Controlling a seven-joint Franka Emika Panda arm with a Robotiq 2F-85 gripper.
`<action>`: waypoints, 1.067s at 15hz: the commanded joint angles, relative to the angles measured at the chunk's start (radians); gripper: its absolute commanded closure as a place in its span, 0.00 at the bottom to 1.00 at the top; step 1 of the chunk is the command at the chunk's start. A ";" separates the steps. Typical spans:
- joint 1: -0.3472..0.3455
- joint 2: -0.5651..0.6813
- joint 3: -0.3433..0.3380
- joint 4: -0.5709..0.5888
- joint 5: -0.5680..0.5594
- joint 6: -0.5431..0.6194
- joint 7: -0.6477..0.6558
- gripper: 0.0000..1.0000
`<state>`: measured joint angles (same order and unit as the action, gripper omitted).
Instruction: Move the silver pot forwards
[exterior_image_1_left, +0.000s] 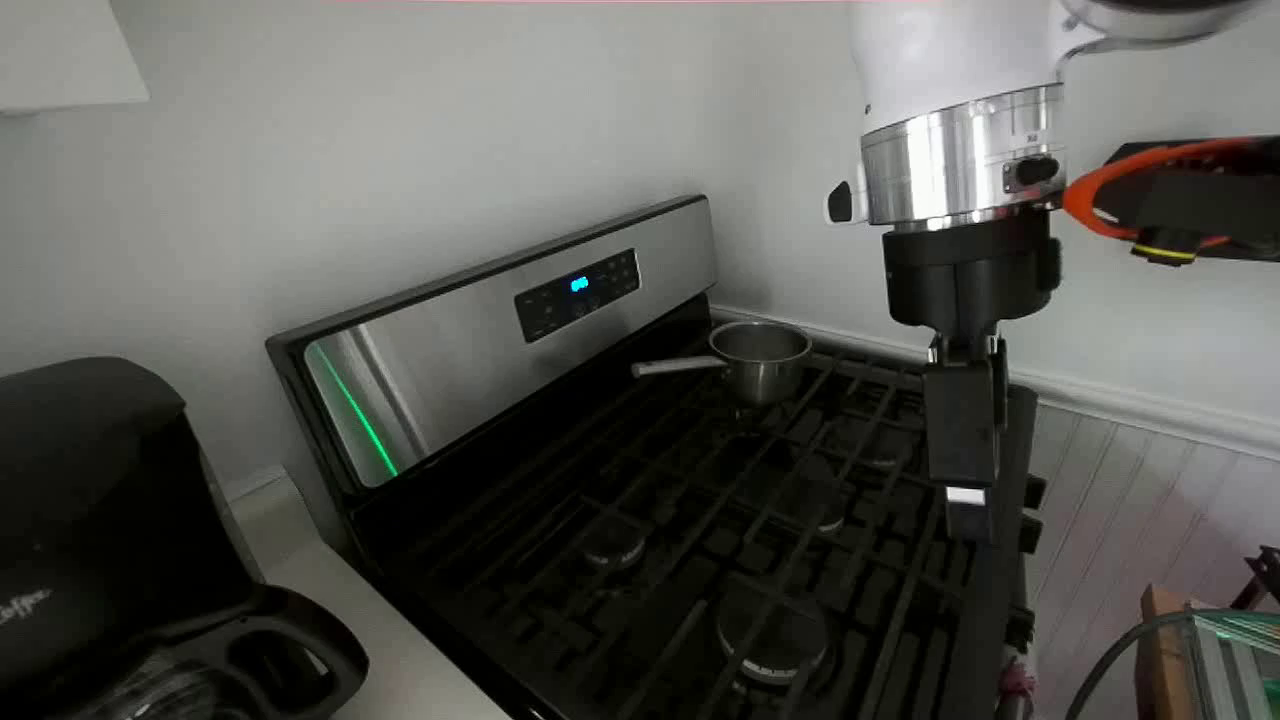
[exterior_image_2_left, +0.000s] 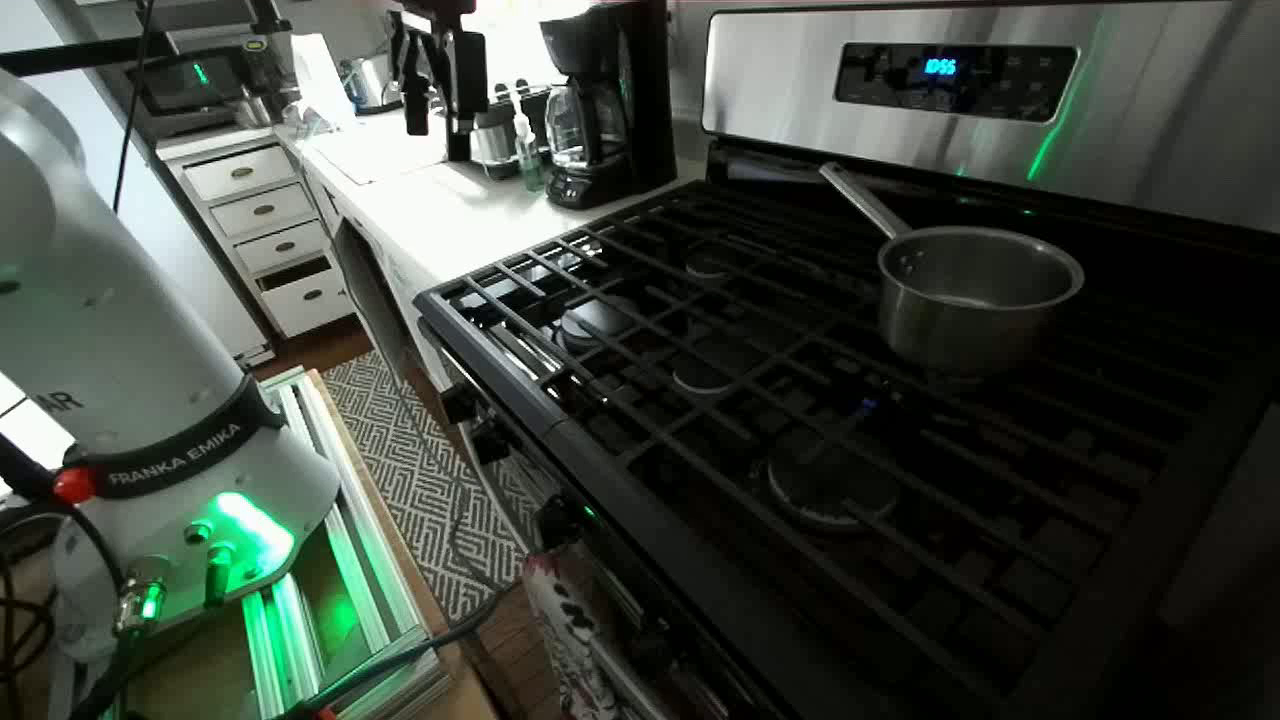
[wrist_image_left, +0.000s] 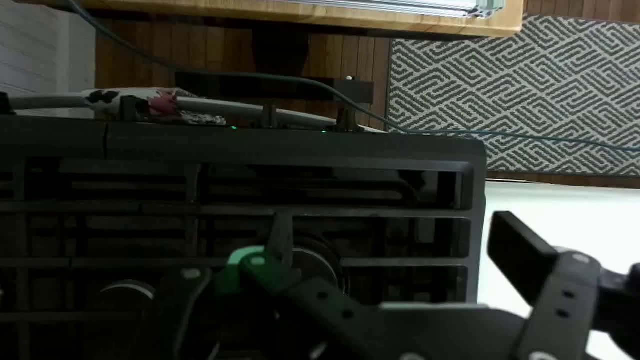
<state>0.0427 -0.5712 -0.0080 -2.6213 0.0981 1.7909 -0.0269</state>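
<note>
The silver pot (exterior_image_1_left: 765, 378) stands upright on the stove's grate at the back, near the control panel. It also shows in an exterior view (exterior_image_2_left: 965, 315). Its long thin handle (exterior_image_2_left: 866, 200) points along the back panel towards the coffee maker's side. The pot looks empty from what I see of its inside. My gripper (exterior_image_1_left: 970, 515) hangs pointing down, high above the stove's front part and well away from the pot. Its two fingers are spread apart with nothing between them in an exterior view (exterior_image_2_left: 437, 128) and in the wrist view (wrist_image_left: 382, 257). The pot is out of the wrist view.
The black stove grate (exterior_image_2_left: 640, 440) has several burners. The back panel (exterior_image_1_left: 480, 340) rises behind the pot. A coffee maker (exterior_image_2_left: 610, 110) stands on the white counter (exterior_image_2_left: 410, 215) beside the stove. Knobs (exterior_image_2_left: 490, 440) and a towel (exterior_image_2_left: 575, 620) are at the stove's front.
</note>
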 joint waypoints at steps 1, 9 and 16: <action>-0.006 0.000 0.005 0.002 0.002 -0.003 -0.002 0.00; -0.077 0.072 -0.032 0.052 0.013 0.095 0.091 0.00; -0.226 0.246 -0.130 0.191 0.003 0.343 0.171 0.00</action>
<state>-0.1443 -0.4282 -0.1146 -2.5072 0.0976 2.0582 0.0775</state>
